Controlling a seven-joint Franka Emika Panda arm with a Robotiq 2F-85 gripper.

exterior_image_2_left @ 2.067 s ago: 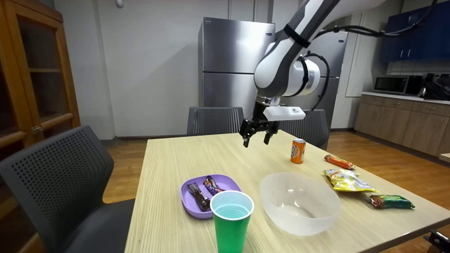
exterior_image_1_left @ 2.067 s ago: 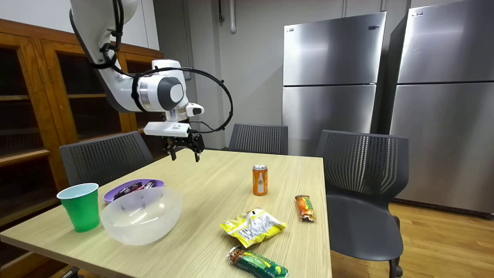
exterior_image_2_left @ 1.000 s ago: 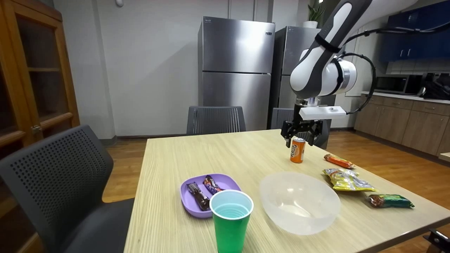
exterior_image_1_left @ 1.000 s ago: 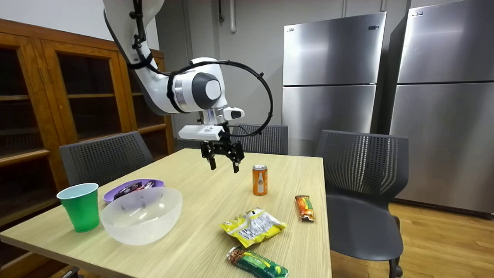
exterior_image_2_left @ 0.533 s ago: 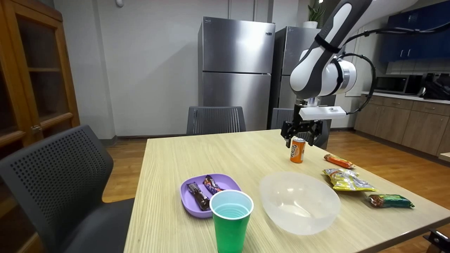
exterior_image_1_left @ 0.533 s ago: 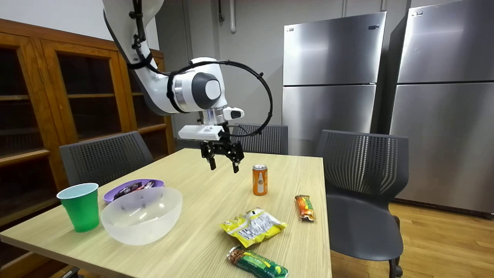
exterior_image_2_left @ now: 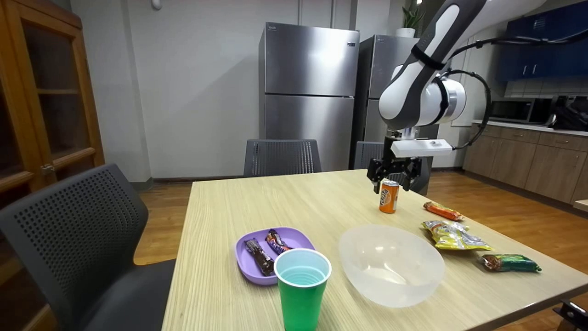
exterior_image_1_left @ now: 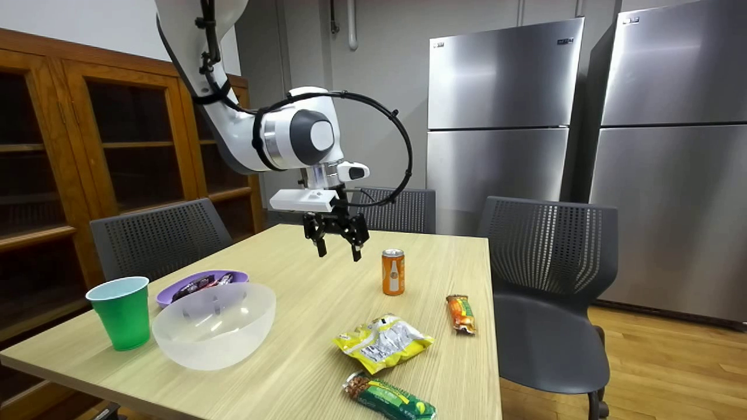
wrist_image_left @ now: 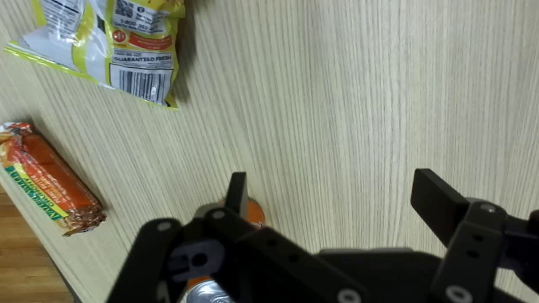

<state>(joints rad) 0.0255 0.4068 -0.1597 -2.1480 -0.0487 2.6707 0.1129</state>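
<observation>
My gripper (exterior_image_1_left: 339,252) is black, open and empty, pointing down above the table. It also shows in an exterior view (exterior_image_2_left: 391,187) and in the wrist view (wrist_image_left: 330,183). The nearest thing is an upright orange soda can (exterior_image_1_left: 393,272), beside and below the gripper. In an exterior view the can (exterior_image_2_left: 388,197) lines up behind or under the fingers. In the wrist view the left finger hides most of the can (wrist_image_left: 255,212). A yellow chip bag (wrist_image_left: 139,46) and an orange-wrapped bar (wrist_image_left: 52,179) lie left of the fingers there.
A frosted bowl (exterior_image_1_left: 216,344), a green cup (exterior_image_1_left: 122,321) and a purple plate (exterior_image_2_left: 298,235) with two dark-wrapped bars (exterior_image_2_left: 260,257) stand on the table (exterior_image_2_left: 229,207). A green-wrapped bar (exterior_image_1_left: 390,399) lies near the chip bag. Chairs (exterior_image_1_left: 543,251) surround the table.
About two to one seconds ago the arm moved right in both exterior views, bringing the gripper nearer the can. It has been still since. The fingers stayed open; no object moved.
</observation>
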